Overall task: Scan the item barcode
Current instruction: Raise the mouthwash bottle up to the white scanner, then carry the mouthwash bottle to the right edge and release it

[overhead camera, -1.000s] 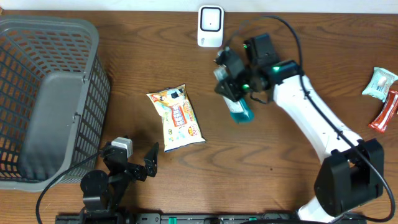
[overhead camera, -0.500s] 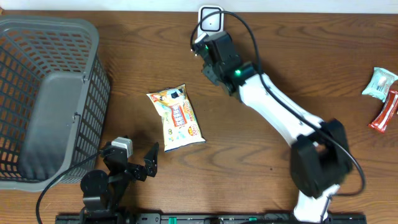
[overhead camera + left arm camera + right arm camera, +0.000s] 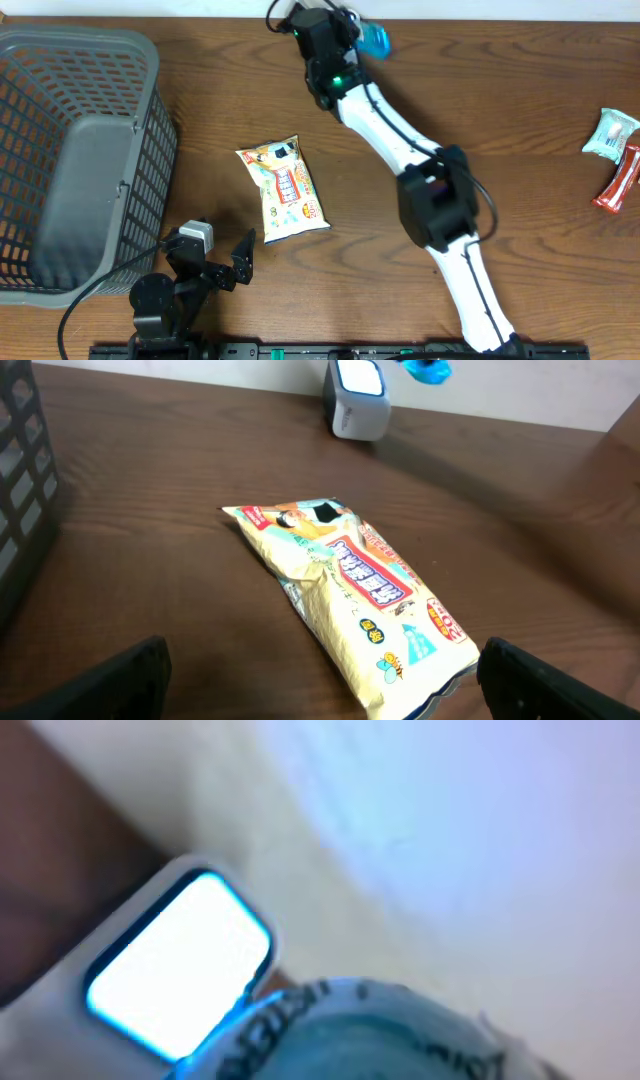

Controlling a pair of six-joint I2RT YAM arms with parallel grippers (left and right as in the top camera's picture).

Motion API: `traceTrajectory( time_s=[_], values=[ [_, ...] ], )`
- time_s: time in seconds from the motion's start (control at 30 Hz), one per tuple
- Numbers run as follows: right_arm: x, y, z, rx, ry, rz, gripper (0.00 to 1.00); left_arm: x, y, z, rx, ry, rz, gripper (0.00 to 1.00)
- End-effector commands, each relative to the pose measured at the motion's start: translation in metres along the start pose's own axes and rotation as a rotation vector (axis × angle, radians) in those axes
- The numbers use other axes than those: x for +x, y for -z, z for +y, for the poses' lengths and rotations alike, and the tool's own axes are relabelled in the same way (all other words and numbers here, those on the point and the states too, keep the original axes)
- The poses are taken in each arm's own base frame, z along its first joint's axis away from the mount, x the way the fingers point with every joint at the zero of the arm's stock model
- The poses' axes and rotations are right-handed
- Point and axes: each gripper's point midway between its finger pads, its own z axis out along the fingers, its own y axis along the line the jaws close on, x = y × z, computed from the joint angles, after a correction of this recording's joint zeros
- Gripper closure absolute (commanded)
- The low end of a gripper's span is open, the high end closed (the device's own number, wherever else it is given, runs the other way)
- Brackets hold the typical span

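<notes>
Up at the worktop's [image 3: 520, 90] far edge, the blue item [image 3: 376, 39] is pinched in the right pincer [image 3: 352, 30], just by the scanner [image 3: 358, 400]. The snack bag [image 3: 283, 188] lies mid-worktop, and the left pincer [image 3: 222, 258] is spread wide near the basket [image 3: 150, 150].

The tabletop [image 3: 500, 120] is matt grained wood, the basket [image 3: 150, 130] dull plastic, the snack bag [image 3: 283, 188] glossy crinkled film, the blue item [image 3: 375, 38] shiny plastic.

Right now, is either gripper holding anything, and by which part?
The right gripper holds the small blue packaged item; the gripped part is hidden. The left gripper is open, empty.
</notes>
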Motion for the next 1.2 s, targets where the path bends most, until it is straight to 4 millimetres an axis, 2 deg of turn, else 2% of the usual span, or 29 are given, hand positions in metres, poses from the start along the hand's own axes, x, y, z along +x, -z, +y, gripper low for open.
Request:
traceTrajectory(
  time_s=[0.0, 0.17, 0.33, 0.5, 0.67, 0.77, 0.9, 0.97, 1.03, 1.17],
  values=[
    [-0.005, -0.007, -0.022, 0.139, 0.103, 0.025, 0.69, 0.009, -0.002, 0.003, -0.006, -0.005, 0.026, 0.02],
    [-0.009, -0.014, 0.002, 0.156, 0.122, -0.013, 0.66, 0.009, -0.002, 0.003, -0.006, -0.005, 0.026, 0.02],
    [-0.018, -0.011, 0.007, 0.186, 0.127, -0.039, 0.65, 0.009, -0.002, 0.003, -0.006, -0.005, 0.026, 0.02],
    [-0.027, -0.001, -0.017, 0.253, 0.123, -0.026, 0.66, 0.009, -0.002, 0.003, -0.006, -0.005, 0.026, 0.02],
    [-0.012, 0.008, -0.048, 0.289, 0.073, 0.084, 0.68, 0.009, -0.002, 0.003, -0.006, -0.005, 0.026, 0.02],
    [0.02, 0.006, -0.069, 0.299, 0.031, 0.214, 0.68, 0.009, -0.002, 0.003, -0.006, -0.005, 0.026, 0.02],
    [0.087, -0.007, -0.097, 0.316, 0.044, 0.419, 0.71, 0.009, -0.002, 0.003, -0.006, -0.005, 0.026, 0.02],
    [0.136, -0.018, -0.112, 0.33, 0.03, 0.542, 0.73, 0.009, -0.002, 0.003, -0.006, -0.005, 0.026, 0.02],
    [0.184, -0.026, -0.117, 0.301, 0.012, 0.638, 0.72, 0.009, -0.002, 0.003, -0.006, -0.005, 0.026, 0.02],
    [0.273, -0.033, -0.111, 0.169, -0.082, 0.795, 0.73, 0.009, -0.002, 0.003, -0.006, -0.005, 0.026, 0.02]
  ],
)
